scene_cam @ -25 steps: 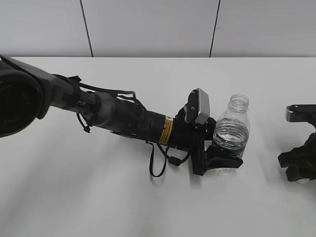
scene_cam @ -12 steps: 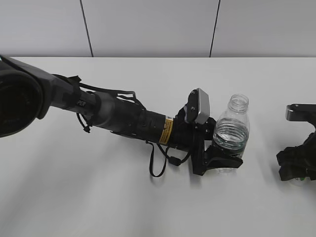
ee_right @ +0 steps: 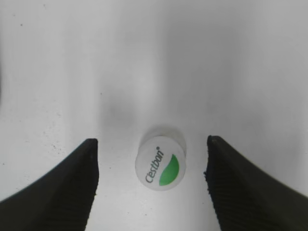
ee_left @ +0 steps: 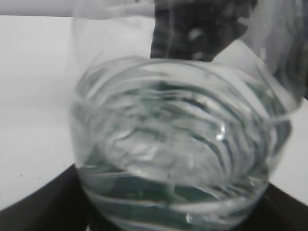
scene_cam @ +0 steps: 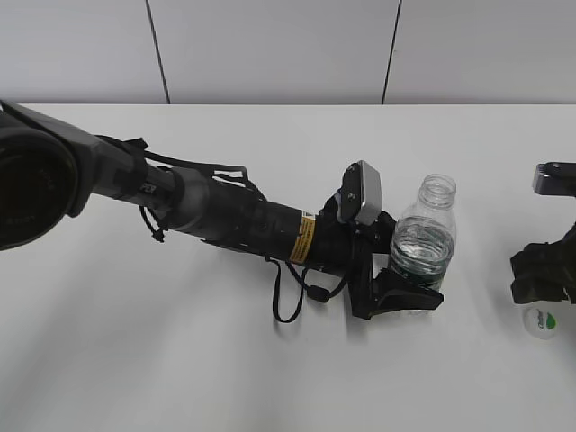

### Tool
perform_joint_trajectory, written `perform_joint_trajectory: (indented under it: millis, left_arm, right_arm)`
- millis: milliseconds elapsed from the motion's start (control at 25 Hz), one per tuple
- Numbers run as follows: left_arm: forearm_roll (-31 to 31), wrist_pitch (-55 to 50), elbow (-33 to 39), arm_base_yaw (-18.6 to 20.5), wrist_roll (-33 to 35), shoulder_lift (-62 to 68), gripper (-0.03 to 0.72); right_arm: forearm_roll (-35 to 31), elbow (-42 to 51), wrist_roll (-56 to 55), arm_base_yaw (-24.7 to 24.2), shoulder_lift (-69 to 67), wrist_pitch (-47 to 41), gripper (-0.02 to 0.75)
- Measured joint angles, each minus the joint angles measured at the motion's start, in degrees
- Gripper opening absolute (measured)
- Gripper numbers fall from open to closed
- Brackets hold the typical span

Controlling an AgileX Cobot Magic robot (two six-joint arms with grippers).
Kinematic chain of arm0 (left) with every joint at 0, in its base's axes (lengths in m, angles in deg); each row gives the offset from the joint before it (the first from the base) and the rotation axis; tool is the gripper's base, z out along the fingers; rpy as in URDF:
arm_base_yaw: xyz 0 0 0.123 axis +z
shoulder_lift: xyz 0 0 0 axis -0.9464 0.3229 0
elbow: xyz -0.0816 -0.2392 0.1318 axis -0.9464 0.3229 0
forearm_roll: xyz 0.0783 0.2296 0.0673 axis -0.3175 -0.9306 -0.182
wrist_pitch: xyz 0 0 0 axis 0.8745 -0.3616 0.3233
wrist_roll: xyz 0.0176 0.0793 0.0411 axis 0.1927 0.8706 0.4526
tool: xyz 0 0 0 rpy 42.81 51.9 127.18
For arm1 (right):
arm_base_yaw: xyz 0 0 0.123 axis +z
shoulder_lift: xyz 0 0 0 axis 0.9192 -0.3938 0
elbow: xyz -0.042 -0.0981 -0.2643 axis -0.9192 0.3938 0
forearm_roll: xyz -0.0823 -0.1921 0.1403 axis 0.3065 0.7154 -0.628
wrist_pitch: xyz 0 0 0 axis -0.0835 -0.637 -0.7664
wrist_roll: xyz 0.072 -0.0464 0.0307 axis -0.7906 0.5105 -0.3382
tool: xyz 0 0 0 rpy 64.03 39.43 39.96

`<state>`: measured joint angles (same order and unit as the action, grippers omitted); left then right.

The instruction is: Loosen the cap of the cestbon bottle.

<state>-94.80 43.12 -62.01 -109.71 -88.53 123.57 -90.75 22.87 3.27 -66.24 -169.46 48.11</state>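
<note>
- Exterior view: the left gripper is open around the lower body of the cestbon bottle, which stands upright right of centre on the table with its threaded neck bare. The cap lies on the table at the near right, just below the right gripper. A second ago the cap was hidden under that gripper, which has since risen clear.
- Left wrist view: the bottle fills the frame, standing loose between the opened dark fingers.
- Right wrist view: the right gripper's jaws stand released, apart from the cap between them. The cap is off; I judge only withdrawal remains.
</note>
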Motion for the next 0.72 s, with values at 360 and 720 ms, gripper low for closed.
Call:
perform_joint_trajectory:
  millis: [360, 720]
  left_arm:
    - [-3.3, 0.0, -0.2, 0.9, -5.7, 0.0, 0.615]
    - [-14.2, -1.4, -0.2, 3.9, -13.5, -1.3, 0.617]
  right_arm:
    - [-0.1, 0.0, 0.0, 0.0, 2.2, 0.0, 0.527]
    - [-0.5, 0.0, -0.1, 0.0, 2.8, 0.0, 0.527]
